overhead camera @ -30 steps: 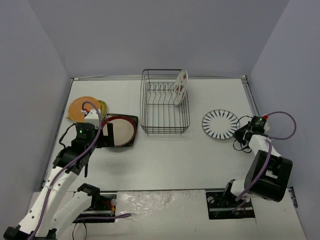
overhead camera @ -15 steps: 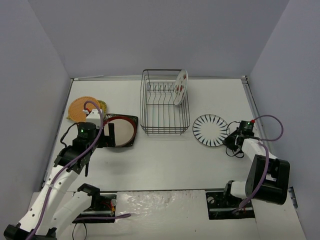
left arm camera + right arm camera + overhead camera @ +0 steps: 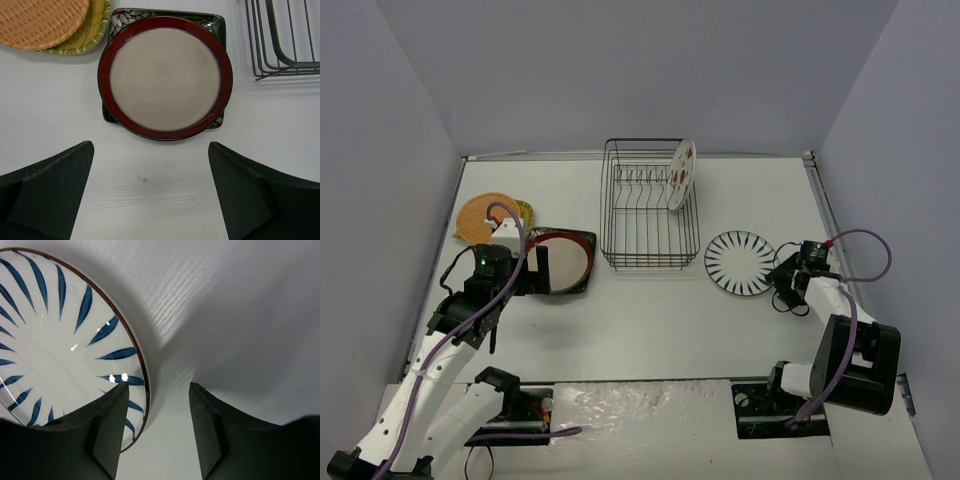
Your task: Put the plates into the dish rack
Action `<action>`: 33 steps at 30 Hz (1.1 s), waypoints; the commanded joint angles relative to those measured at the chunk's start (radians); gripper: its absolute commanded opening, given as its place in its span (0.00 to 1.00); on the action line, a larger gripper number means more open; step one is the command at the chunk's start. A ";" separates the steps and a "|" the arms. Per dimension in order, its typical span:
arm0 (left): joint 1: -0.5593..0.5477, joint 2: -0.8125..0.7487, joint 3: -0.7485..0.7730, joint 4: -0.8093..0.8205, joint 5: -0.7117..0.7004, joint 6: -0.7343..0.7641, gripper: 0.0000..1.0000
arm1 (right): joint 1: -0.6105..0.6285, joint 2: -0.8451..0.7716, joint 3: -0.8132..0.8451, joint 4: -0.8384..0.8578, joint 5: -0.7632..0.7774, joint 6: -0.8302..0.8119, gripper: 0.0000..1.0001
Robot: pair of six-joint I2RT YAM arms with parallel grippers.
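We take the dish rack (image 3: 650, 215) as our landmark: its long axis runs away from the arm bases, and the row of prongs crosses that axis, so a plate has to stand on edge along it. One is already in, the white plate with red fruit marks (image 3: 681, 174), tilted at the rack's far right corner with its upper rim leaning out over the right wall. The striped plate (image 3: 740, 262) lies flat and face up just right of the rack's near end. The right gripper (image 3: 157, 387) is at that plate's edge away from the rack, jaws spread either side of the rim and not yet pinching it. We judge this low, side-on approach is meant to catch the thin lip. Left of the rack, the red-rimmed plate (image 3: 165, 80) sits flat on the dark square plate (image 3: 215, 22). Further left, the orange plate (image 3: 45, 20) rests on the yellow-green one (image 3: 95, 35). The left gripper (image 3: 151, 147) hangs over the table on the near side of the red-rimmed plate, jaws wide apart and holding nothing.
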 commanded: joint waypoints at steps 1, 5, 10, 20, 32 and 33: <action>-0.005 -0.004 0.047 0.064 -0.007 0.007 0.97 | 0.029 0.018 0.111 -0.070 0.106 -0.041 0.50; -0.005 -0.004 0.046 0.063 -0.011 0.008 0.97 | 0.073 0.016 0.163 -0.088 0.199 -0.070 0.51; -0.005 -0.003 0.048 0.064 -0.015 0.009 0.97 | 0.129 0.049 0.229 -0.085 0.215 -0.135 0.49; -0.005 -0.001 0.048 0.064 -0.018 0.012 0.97 | 0.375 0.161 0.252 -0.093 0.169 -0.212 0.36; -0.005 -0.004 0.048 0.066 -0.016 0.013 0.97 | 0.615 0.202 0.184 -0.085 0.112 -0.158 0.28; -0.005 -0.004 0.048 0.065 -0.016 0.014 0.97 | 0.637 0.199 0.175 -0.084 0.094 -0.150 0.28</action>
